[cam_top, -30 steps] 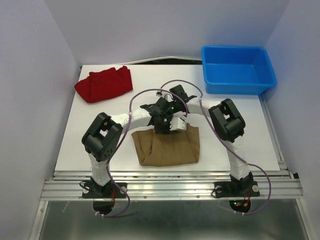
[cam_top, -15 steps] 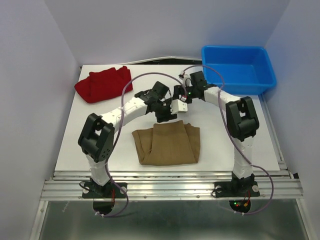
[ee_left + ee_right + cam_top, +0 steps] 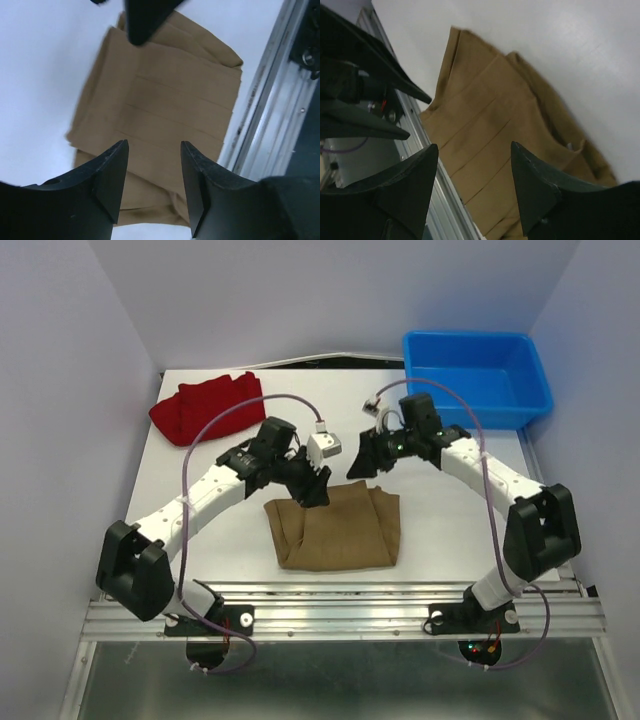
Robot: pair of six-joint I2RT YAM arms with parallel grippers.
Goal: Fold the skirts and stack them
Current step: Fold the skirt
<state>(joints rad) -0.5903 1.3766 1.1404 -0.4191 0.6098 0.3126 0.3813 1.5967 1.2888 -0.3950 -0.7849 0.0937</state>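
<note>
The tan-brown skirt (image 3: 335, 528) lies folded flat with straight creases near the table's front middle; it also shows in the left wrist view (image 3: 160, 100) and the right wrist view (image 3: 495, 115). The deep red skirt (image 3: 208, 408) lies bunched at the back left. My left gripper (image 3: 311, 487) (image 3: 153, 145) hovers open over the tan skirt's far left edge, with nothing between its fingers. My right gripper (image 3: 359, 464) (image 3: 474, 147) hangs open above the skirt's far right edge, also holding nothing.
A blue plastic bin (image 3: 476, 412) stands at the back right corner. A metal rail (image 3: 340, 605) runs along the table's near edge. Pale walls close in the table on the left, right and back.
Both grippers have opened and let go of the tan skirt's far edge. They have lifted and drawn apart, the left arm swinging left and the right arm right. The skirt stays folded.
</note>
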